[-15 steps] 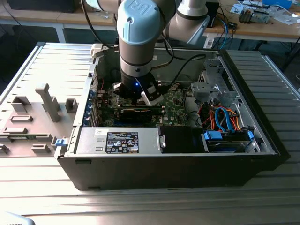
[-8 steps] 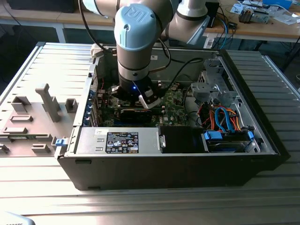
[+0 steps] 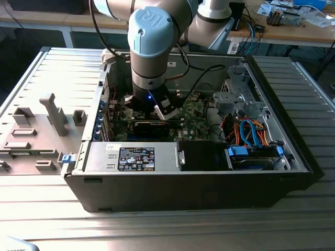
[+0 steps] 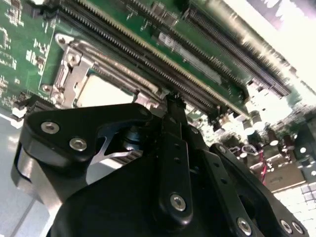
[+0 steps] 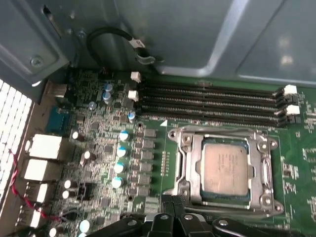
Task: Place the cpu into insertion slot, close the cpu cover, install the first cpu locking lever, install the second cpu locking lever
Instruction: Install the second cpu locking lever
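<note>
From my seat, nearest the exterior camera is the ribbed grey metal table [image 3: 172, 230], with the open computer case [image 3: 188, 183] lying on it. To the exterior view's left, on the same table, I see a set of grey fixture blocks [image 3: 49, 117]. Inside the case a silver power supply box [image 3: 133, 157] sits along the near wall, and blue and orange cables [image 3: 251, 133] run toward the drive bay at the exterior view's right. The arm [image 3: 152, 47] comes straight down into the middle of the case, over the green motherboard [image 5: 98, 148].

The gripper [image 4: 170, 106] has its black fingers drawn together with nothing between them, the tips just beside the socket's edge. The cpu [image 5: 226, 170] lies flat in the insertion slot [image 5: 266, 200], and the cpu cover [image 5: 190, 170] frames it, lying down around the chip. Long black memory slots [image 5: 207, 101] run just beyond the socket.

Farther back in the exterior view stands a wooden workbench [image 3: 293, 31] strewn with cables and parts.
</note>
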`<state>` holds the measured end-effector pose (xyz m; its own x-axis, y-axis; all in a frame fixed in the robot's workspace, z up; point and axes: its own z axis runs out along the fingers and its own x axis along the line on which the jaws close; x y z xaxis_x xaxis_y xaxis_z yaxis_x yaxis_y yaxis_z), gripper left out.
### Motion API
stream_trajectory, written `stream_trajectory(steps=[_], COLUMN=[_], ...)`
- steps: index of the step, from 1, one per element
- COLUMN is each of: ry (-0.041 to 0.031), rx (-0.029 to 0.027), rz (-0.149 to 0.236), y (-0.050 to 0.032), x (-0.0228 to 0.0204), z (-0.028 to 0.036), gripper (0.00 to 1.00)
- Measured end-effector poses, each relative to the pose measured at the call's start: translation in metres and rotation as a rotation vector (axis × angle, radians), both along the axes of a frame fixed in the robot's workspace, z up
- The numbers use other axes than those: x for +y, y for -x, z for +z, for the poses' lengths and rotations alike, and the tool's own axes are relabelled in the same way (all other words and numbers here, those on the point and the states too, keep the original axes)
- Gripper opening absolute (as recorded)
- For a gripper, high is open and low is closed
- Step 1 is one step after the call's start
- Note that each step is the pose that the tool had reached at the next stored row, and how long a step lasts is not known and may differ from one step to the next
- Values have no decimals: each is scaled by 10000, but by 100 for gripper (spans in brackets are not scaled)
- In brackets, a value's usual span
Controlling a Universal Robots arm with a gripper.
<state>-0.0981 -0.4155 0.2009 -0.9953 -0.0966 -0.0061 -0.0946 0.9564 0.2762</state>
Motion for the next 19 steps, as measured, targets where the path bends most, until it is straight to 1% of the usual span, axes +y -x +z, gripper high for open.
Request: stream_trajectory(steps=[7,11,14,16,19], ry=[-4,-5,-13,-14,48], rx=[-4,-1,1,-16,-52], rz=[29,49,65,68,73], y=[2,3,4,11,17], x=[6,25,27,26,24], z=[-31,-38,-41,-42,-22], gripper=[11,11,11,11,11])
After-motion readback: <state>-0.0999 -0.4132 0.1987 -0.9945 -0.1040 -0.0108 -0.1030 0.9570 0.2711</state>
